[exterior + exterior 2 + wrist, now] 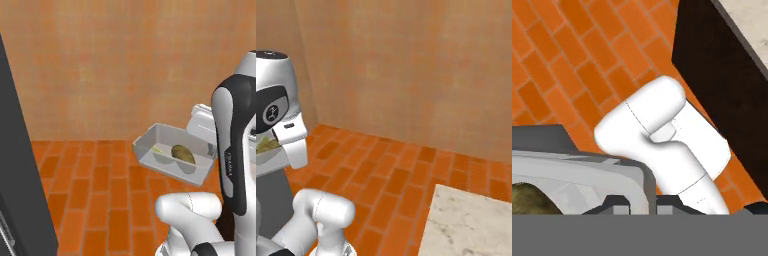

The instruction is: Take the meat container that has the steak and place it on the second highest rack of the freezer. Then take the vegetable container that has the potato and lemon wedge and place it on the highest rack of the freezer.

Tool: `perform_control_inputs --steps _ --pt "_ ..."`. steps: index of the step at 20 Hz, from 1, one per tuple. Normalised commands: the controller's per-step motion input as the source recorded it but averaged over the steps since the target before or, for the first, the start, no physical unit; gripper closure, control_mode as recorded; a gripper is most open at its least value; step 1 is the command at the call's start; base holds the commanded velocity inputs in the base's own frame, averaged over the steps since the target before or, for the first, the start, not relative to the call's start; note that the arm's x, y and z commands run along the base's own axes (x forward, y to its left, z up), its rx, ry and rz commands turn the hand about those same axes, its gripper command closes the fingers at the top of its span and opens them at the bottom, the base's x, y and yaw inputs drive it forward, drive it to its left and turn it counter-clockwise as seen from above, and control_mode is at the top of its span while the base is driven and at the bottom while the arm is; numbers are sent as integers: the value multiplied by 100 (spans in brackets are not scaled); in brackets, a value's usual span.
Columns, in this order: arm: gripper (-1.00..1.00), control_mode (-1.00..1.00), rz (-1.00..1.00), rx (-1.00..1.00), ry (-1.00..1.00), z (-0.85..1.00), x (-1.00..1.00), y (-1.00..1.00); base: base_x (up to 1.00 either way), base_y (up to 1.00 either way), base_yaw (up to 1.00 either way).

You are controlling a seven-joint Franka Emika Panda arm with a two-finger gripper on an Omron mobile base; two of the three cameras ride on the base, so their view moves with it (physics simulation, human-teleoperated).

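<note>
Pincer (634,202) clamped tight on the near rim of the grey box (172,160), carrying it in the air above the orange brick floor (95,190), well off the ground. Box tilted, its far-left corner highest in the left base view. Inside: brown potato (183,154) toward the right half, pale yellow-green lemon wedge (158,149) just left of it, apart from it; both lie on the box bottom. Box sits right of centre in the left base view, in front of the tan wall (125,65), with the arm's white hand at its right end. Hand view shows the box rim at lower left with a bit of the potato at the left edge, and the arm's own white link over the bricks. Dark panel (22,165) stands at the far left of the left base view; cannot tell what it belongs to. Marble surface (471,225) at the lower right of the right base view, well apart from the box.
</note>
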Motion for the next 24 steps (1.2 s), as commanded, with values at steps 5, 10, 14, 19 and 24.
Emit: perform_control_inputs --steps 5,10,14,19,24 --pt "100 100 0 0 0 0 0 0 98 -10 52" --pt "100 100 0 0 0 0 0 0 32 0 85" --pt "100 100 0 0 0 0 0 0 6 2 96" --pt "100 100 0 0 0 0 0 0 1 0 92" --pt "100 100 0 0 0 0 0 0 1 -2 86"
